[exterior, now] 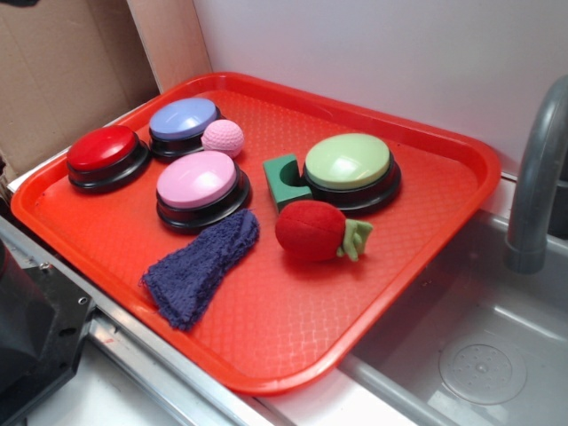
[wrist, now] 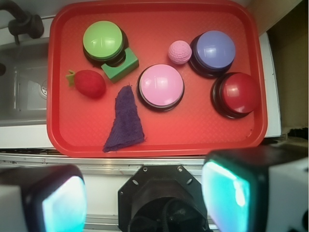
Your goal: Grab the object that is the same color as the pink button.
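1. In the wrist view the gripper (wrist: 145, 200) fills the bottom edge, its two pale fingers (wrist: 239, 193) set wide apart at either side; the jaws are fully open and hold nothing.
2. The gripper hangs over the pale surface (wrist: 29, 142) in front of the tray, well apart from everything on it.
3. The red tray (exterior: 426, 293) lies beside a grey sink (exterior: 484, 355) with a grey tap (exterior: 537, 169).
4. Nearest on the tray lies a purple cloth (exterior: 200, 266), folded into a wedge, its narrow end touching the base of the pink button.
5. The pink button (exterior: 197, 182) sits near the tray's middle, a glossy dome on a black base.
6. Beside it, towards the sink, lies a red plush strawberry (exterior: 311, 229) with green leaves.
7. The red button (exterior: 104, 153) stands on the tray's side away from the sink.
8. The pink ball (exterior: 222, 138), small and dimpled, rests just behind the pink button, touching the lavender-blue button (exterior: 184, 120).
9. A green block (exterior: 284, 180) sits against the green button (exterior: 348, 164) on the side away from the sink.
10. Cardboard (exterior: 62, 62) stands behind the tray's far corner.
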You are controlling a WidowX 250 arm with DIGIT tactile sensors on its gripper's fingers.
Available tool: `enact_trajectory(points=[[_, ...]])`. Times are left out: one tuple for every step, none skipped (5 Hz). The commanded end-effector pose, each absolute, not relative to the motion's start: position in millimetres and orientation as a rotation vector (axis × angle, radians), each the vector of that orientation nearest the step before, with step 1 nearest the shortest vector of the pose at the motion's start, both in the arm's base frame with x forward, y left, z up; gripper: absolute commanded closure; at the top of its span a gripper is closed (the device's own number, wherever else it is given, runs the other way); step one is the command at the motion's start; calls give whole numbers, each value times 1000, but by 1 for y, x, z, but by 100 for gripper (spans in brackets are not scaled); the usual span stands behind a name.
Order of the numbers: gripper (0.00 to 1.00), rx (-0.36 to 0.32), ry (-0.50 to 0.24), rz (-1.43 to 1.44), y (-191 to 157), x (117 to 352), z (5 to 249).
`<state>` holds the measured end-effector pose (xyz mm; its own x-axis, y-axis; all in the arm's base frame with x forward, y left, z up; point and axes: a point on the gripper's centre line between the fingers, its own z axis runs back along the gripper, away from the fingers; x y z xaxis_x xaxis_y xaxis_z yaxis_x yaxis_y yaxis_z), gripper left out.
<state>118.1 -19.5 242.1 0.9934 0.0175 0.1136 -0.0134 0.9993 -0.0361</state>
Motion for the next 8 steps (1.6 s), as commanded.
enact_trajectory(points=[[0, -35, -114, 15, -19, 118, 242], [0, 11, -80, 210, -10, 128, 236], [0, -28, -116, 415, -4, 147, 221], [0, 26, -127, 662, 5, 176, 199], [0, 5, -166, 844, 14, 199, 178], [0, 2, -233, 993, 28, 229, 149], [0, 28, -218, 1059, 40, 244, 123], [0, 19, -214, 1094, 52, 256, 101]])
